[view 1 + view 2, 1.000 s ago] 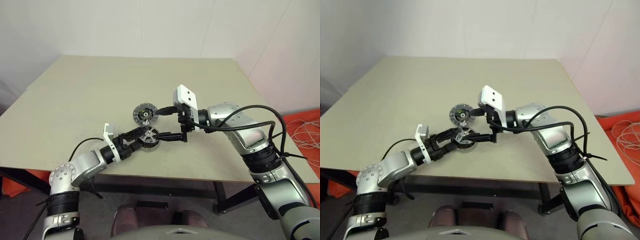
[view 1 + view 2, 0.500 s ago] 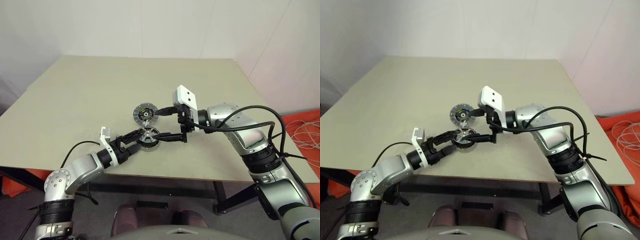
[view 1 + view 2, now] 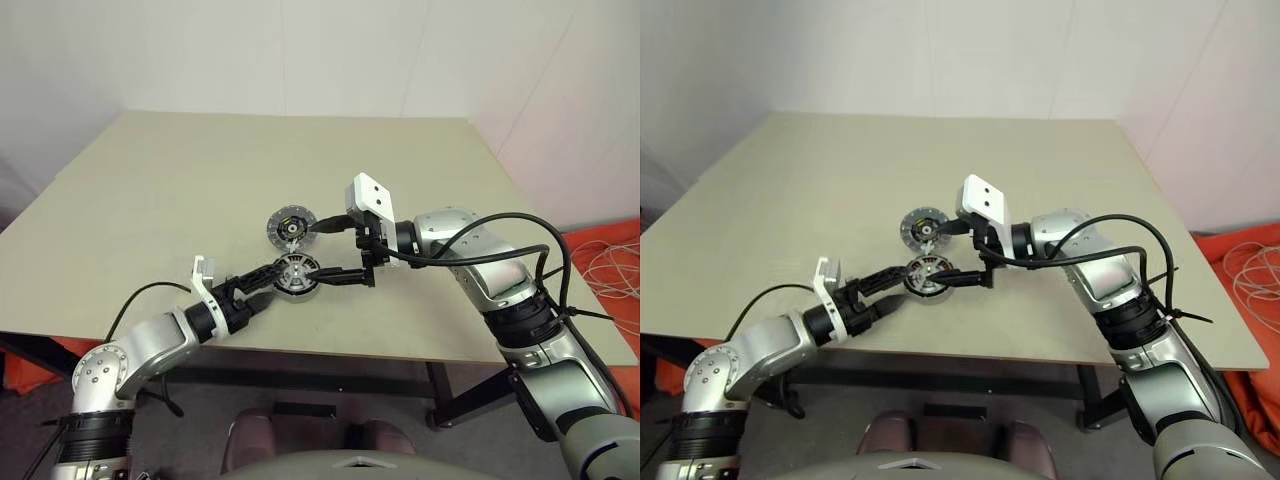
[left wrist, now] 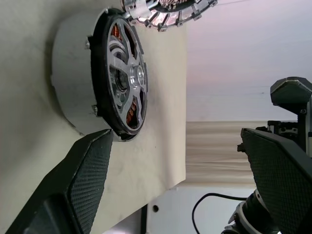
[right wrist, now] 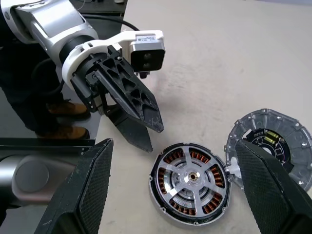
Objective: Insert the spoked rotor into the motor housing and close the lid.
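Observation:
The motor housing (image 4: pixel 68 73) stands on the table near its front edge. The spoked rotor (image 5: pixel 191 181) lies in its top, black rim and silver spokes up, with copper windings showing between the spokes. Just behind it the lid (image 3: pixel 289 227) lies flat on the table. My left gripper (image 3: pixel 268 284) is open and empty, its tips just short of the housing's near-left side. My right gripper (image 3: pixel 320 250) is open too, one finger reaching toward the lid and the other toward the housing's right side, holding nothing.
The beige table (image 3: pixel 200 170) stretches wide behind and to the left of the parts. Its front edge (image 3: pixel 350 352) runs close below the housing. Pale cables (image 3: pixel 610 265) lie on an orange floor patch off the table's right.
My left gripper has drawn back a little from the housing toward the near left. The right arm, housing and lid have stayed put.

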{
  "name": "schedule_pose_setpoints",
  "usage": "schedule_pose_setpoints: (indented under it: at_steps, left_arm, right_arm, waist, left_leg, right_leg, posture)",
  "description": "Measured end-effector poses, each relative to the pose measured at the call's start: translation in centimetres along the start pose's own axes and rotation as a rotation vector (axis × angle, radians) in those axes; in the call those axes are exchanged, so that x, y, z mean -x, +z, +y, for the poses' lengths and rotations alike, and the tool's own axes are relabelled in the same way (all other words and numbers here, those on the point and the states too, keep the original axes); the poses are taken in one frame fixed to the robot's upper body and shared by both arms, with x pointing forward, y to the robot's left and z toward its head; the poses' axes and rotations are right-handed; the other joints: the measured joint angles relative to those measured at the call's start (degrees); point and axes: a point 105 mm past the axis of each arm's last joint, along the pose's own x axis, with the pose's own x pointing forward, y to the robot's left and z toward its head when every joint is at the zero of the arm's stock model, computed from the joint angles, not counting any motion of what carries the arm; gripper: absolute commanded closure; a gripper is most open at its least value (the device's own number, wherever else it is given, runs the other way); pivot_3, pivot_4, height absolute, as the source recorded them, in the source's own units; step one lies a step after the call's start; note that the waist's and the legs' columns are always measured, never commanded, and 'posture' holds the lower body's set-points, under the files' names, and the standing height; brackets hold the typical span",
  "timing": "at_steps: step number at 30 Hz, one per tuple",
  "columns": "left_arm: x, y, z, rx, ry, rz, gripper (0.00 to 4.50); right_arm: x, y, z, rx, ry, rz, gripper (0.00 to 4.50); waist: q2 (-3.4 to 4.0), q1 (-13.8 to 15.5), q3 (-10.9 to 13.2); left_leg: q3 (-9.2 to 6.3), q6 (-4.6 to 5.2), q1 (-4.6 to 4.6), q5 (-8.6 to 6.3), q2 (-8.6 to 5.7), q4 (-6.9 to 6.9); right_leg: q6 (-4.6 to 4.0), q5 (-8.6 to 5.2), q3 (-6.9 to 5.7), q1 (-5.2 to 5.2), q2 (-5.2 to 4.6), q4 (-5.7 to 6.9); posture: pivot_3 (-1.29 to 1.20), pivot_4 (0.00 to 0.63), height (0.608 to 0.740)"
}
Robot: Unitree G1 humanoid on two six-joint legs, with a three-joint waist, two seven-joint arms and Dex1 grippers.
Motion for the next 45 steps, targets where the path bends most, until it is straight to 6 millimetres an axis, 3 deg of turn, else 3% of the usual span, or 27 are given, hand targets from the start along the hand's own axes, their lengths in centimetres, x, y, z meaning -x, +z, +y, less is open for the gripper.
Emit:
schedule_pose_setpoints:
  at_steps: [4, 9, 13, 16, 20, 27, 35, 45]
  left_arm:
    - [0.9, 0.7, -0.1, -0.087, 0.037, 0.008, 0.03]
    - [2.5, 2.3, 0.2, -0.367, 0.147, 0.000, 0.03]
    - [4.6, 6.7, -0.6, -0.772, 0.211, -0.136, 0.03]
    - [5.9, 8.9, -0.9, -1.030, 0.231, -0.183, 0.00]
    - [6.8, 10.0, 0.2, -1.277, 0.288, -0.141, 0.00]
    - [6.3, 10.7, -0.1, -1.436, 0.225, -0.161, 0.00]
    - [5.4, 9.5, -0.8, -1.458, 0.099, -0.151, 0.00]
    - [5.5, 8.6, -0.8, -1.471, 0.119, -0.121, 0.00]
  right_arm:
    - [0.0, -0.2, -0.1, -0.008, -0.006, 0.000, 0.00]
    - [-0.2, -0.5, -0.4, -0.030, -0.021, -0.004, 0.00]
    - [-0.6, -1.2, -0.9, -0.079, -0.047, -0.011, 0.00]
    - [-1.3, -1.9, -1.2, -0.142, -0.065, -0.020, 0.66]
    - [-2.1, -2.6, -1.7, -0.182, -0.098, -0.021, 2.01]
    - [-3.5, -4.2, -1.7, -0.173, -0.133, 0.021, 4.45]
    - [-5.3, -5.6, -1.8, -0.191, -0.142, 0.032, 4.45]
    - [-6.5, -7.7, -1.9, -0.246, -0.134, 0.073, 4.45]
  waist:
    - [-0.01, 0.0, 0.0]
    - [-0.06, -0.1, 0.0]
    - [-0.08, -0.3, 0.0]
    - [-0.08, -0.4, 0.0]
    - [-0.07, -0.4, 0.0]
    - [-0.07, -0.6, 0.0]
    - [-0.07, -1.8, 0.0]
    - [-0.05, -1.8, 0.0]
  left_leg:
    - [0.00, 0.00, 0.07, 0.00, 0.02, -0.01]
    - [-0.01, 0.00, 0.07, 0.00, 0.03, -0.01]
    - [0.00, -0.01, 0.11, 0.00, 0.02, -0.03]
    - [0.00, 0.00, 0.11, 0.00, 0.00, -0.03]
    - [0.00, -0.01, 0.13, 0.00, 0.01, -0.09]
    - [0.00, -0.01, 0.15, 0.00, 0.01, -0.10]
    - [0.01, -0.02, 0.16, 0.00, 0.01, -0.11]
    - [0.01, -0.03, 0.15, 0.00, 0.02, -0.12]
  right_leg:
    - [0.00, 0.00, 0.00, 0.00, 0.02, 0.03]
    - [0.00, 0.00, 0.03, -0.01, 0.02, 0.03]
    - [0.00, -0.01, 0.06, -0.01, 0.02, 0.02]
    - [0.00, -0.01, 0.11, -0.01, 0.01, -0.01]
    - [-0.02, 0.00, 0.11, -0.03, 0.01, 0.02]
    - [-0.08, 0.03, 0.13, -0.04, 0.01, 0.12]
    - [-0.13, 0.04, 0.14, -0.06, 0.01, 0.18]
    - [-0.16, 0.05, 0.14, -0.08, 0.01, 0.21]
  posture:
    - [0.00, 0.000, 0.740]
    - [0.00, 0.000, 0.740]
    - [0.00, 0.000, 0.740]
    - [0.00, 0.000, 0.740]
    - [0.00, 0.000, 0.740]
    - [0.00, 0.000, 0.740]
    - [0.00, 0.000, 0.740]
    - [0.00, 0.000, 0.740]
